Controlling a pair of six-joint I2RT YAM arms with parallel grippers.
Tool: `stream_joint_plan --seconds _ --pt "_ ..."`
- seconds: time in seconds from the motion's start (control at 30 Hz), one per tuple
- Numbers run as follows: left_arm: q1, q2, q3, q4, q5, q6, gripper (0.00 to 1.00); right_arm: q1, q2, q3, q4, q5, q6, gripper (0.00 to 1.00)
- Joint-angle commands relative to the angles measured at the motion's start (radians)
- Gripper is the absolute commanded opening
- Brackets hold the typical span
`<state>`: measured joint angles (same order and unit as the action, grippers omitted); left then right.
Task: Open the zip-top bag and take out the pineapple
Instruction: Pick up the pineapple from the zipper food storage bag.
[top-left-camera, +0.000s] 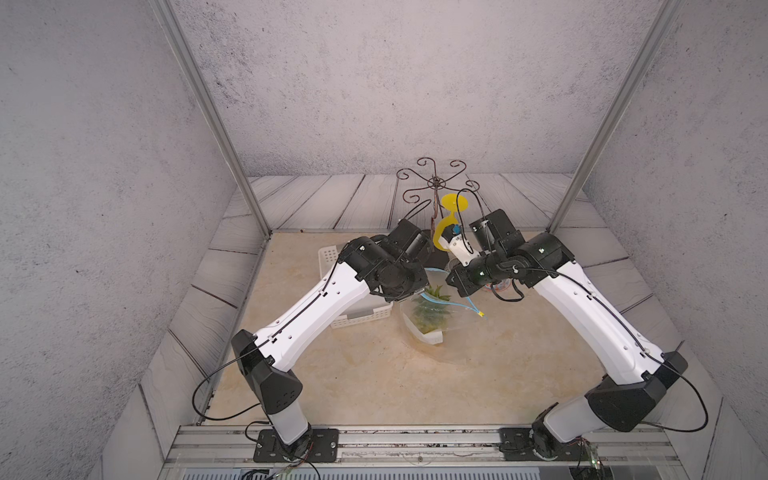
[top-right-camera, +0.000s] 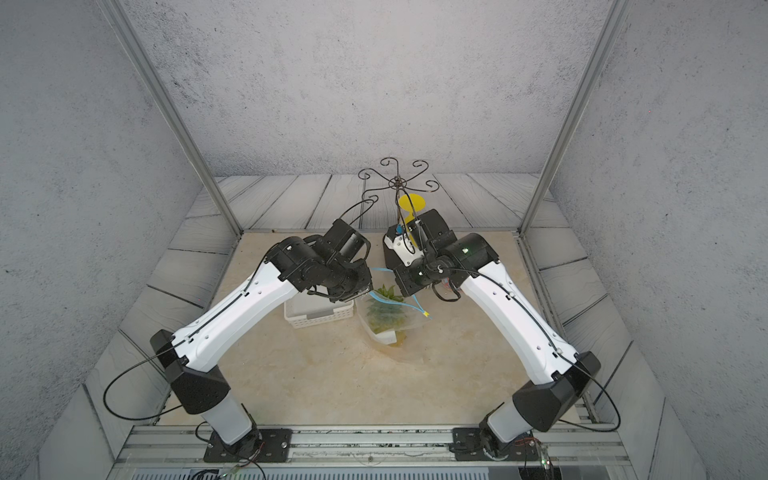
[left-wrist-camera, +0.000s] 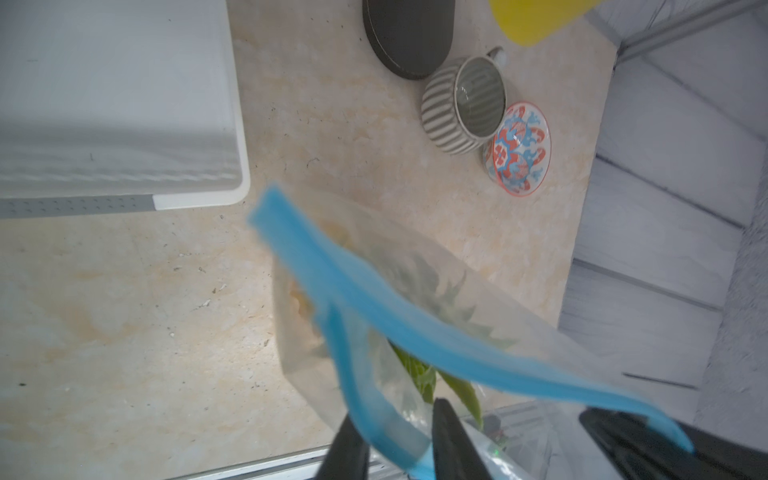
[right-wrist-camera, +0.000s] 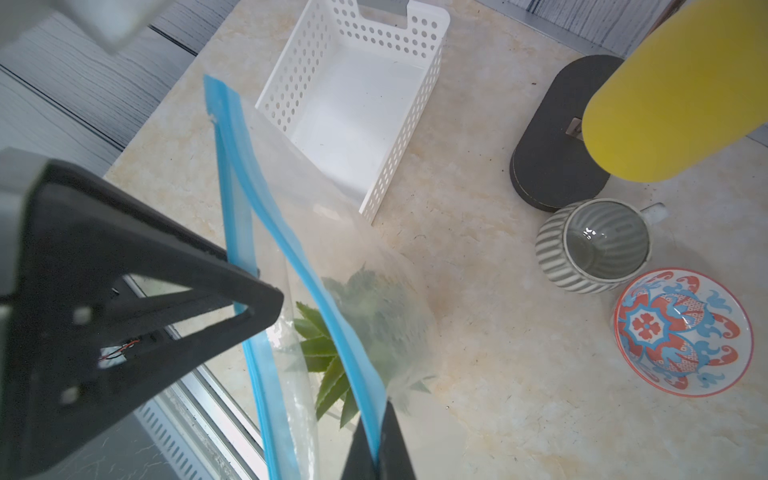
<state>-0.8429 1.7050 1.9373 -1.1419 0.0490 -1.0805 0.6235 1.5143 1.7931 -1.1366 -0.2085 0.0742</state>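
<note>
the zip-top bag (top-left-camera: 446, 322) stands near the middle of the tabletop (top-left-camera: 353, 382), mouth up and parted. the pineapple (top-left-camera: 430, 311) is inside, and only its green leaf crown shows clearly. in both top views the wrists hide the grippers. those views do show the yellow slider tab (top-left-camera: 481, 314) at the bag's 3 o'clock end and the white basket (top-left-camera: 361, 322) at its 9 o'clock. the right wrist view shows the right gripper (right-wrist-camera: 376, 453) pinched closed on one lip's blue zip strip (right-wrist-camera: 313, 291). the left wrist view shows the left gripper (left-wrist-camera: 399, 446) with its fingers (left-wrist-camera: 453, 440) set narrowly either side of the other lip's strip; whether they press it i cannot tell. only the wrist views show the striped mug (right-wrist-camera: 594, 245) and patterned bowl (right-wrist-camera: 681, 332) clearly, side by side. from above the right arm (top-left-camera: 582, 299) largely covers them. at the bag's 12 o'clock a yellow goblet (top-left-camera: 455, 203) hangs from a wire stand (top-left-camera: 434, 181).
</note>
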Motion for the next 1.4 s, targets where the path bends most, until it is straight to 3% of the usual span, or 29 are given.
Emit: stream_joint_plan --seconds 0.0,0.07,0.23,0.37,0.43,0.57,0.67,0.87,1.07,1.37 --pt "0.001 0.003 0.032 -0.023 -0.049 0.026 0.09 -0.001 -0.064 -0.012 0.014 0.012 -0.013 0.0" --pt "0.0 -0.015 0.032 -0.031 -0.041 0.038 0.0 -0.006 -0.071 -0.023 0.019 0.038 -0.023 0.0" --pt "0.0 -0.07 0.034 -0.078 0.038 0.052 0.0 -0.01 -0.089 -0.06 0.071 0.091 -0.081 0.0" --pt "0.0 -0.101 0.006 -0.081 0.128 0.046 0.0 0.002 -0.081 0.022 0.042 0.06 -0.085 0.35" --pt "0.0 -0.116 -0.019 -0.047 0.157 0.033 0.0 0.02 -0.089 0.051 0.027 0.077 -0.08 0.41" --pt "0.001 -0.12 -0.011 -0.046 0.171 0.03 0.0 0.054 -0.107 0.086 -0.036 0.098 -0.023 0.41" --pt "0.002 -0.127 -0.016 -0.049 0.181 0.032 0.0 0.087 -0.09 0.106 -0.093 0.103 0.106 0.34" --pt "0.015 -0.13 -0.026 -0.038 0.204 0.038 0.0 0.121 -0.022 0.092 -0.137 0.125 0.34 0.36" --pt "0.016 -0.138 -0.05 -0.02 0.216 0.033 0.0 0.14 0.065 0.095 -0.109 0.117 0.435 0.46" --pt "0.025 -0.166 -0.111 0.029 0.23 0.015 0.0 0.149 0.124 -0.021 -0.005 0.283 0.487 0.7"
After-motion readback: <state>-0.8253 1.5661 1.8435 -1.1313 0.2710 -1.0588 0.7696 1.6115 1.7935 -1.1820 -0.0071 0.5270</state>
